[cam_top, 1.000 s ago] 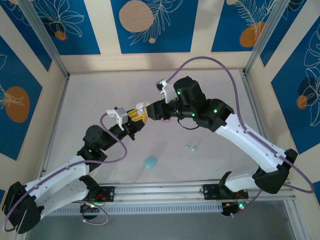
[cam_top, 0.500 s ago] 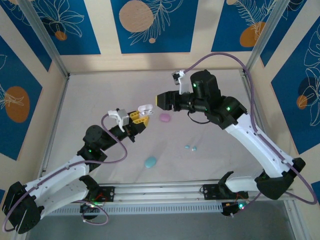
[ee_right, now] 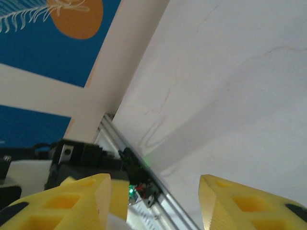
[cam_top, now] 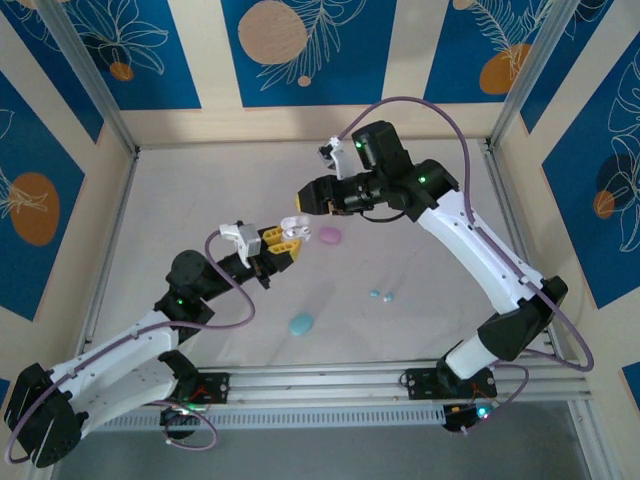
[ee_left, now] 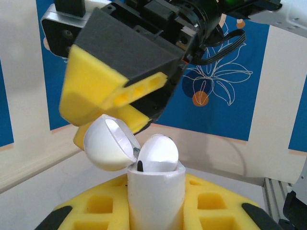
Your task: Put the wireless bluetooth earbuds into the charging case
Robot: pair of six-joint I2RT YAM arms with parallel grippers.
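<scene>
white case [ee_left: 156, 194] is clenched by left end effector [cam_top: 283, 238], lid open | white earbud [ee_left: 159, 152] is judged seated | right end effector [cam_top: 305, 197] is released, empty | cyan earbuds [cam_top: 381, 295] are not yet cased, on table [cam_top: 200, 190]

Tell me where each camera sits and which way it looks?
Top: high behind the robot, looking down on the table; left arm, right arm, left pincer and right pincer show.
Left wrist: on the left arm, looking out toward the walls; its left fingers grip the open white case.
Right wrist: on the right arm, tilted toward table and walls; its right fingers stand apart.
Shared: top and left wrist both show the white case and right pincer.
</scene>
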